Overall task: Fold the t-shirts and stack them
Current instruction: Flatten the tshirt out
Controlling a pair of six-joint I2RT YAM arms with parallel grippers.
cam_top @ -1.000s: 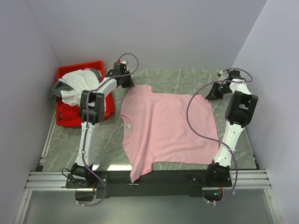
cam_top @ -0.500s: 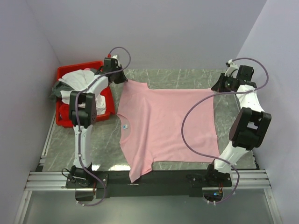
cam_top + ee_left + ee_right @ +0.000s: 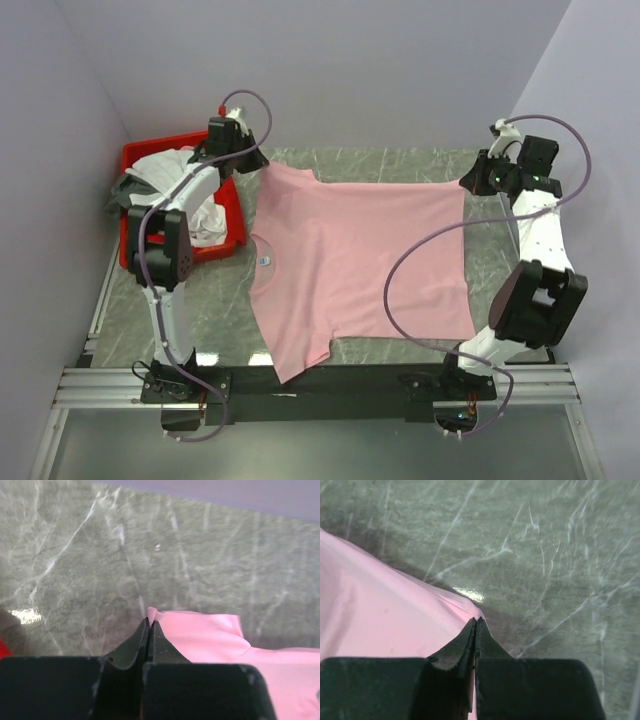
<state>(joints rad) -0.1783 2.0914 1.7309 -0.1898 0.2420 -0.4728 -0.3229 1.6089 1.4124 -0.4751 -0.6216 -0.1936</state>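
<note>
Top external view: the pink t-shirt (image 3: 355, 260) lies spread across the table (image 3: 500, 280), unfolded. The left gripper (image 3: 254, 166) is clamped on its corner at 11 o'clock, the right gripper (image 3: 468, 183) on the corner at 1 o'clock. No fold made yet, I'd say; the white and grey shirts (image 3: 165, 178) wait in the red bin (image 3: 140, 152) at 10 o'clock
</note>
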